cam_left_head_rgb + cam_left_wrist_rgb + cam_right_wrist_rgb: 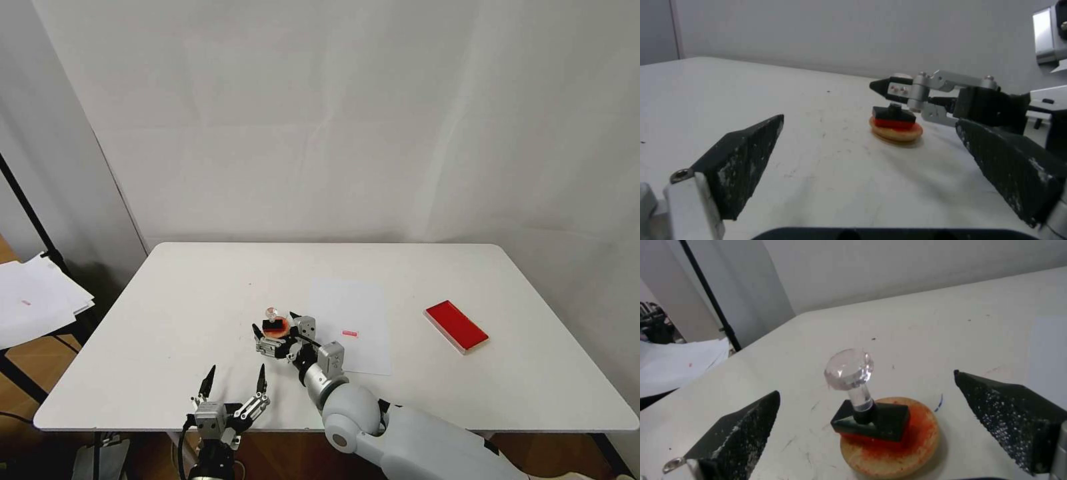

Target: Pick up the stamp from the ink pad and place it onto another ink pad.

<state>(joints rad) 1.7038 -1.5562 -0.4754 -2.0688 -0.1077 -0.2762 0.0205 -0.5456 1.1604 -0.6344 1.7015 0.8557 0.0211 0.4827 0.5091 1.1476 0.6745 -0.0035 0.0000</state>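
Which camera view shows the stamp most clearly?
The right wrist view: the stamp stands close up on the round pad, clear knob and black base both plain. The left wrist view shows its base farther off, the knob hidden behind the right gripper. The head view shows it tiny.

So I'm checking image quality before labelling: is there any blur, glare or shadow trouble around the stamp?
Head view: even light, the stamp small but clear. Left wrist view: soft focus, the round pad casts a faint shadow, the left tool blurred up close. Right wrist view: the knob catches glare, and the right tool frames it, open.
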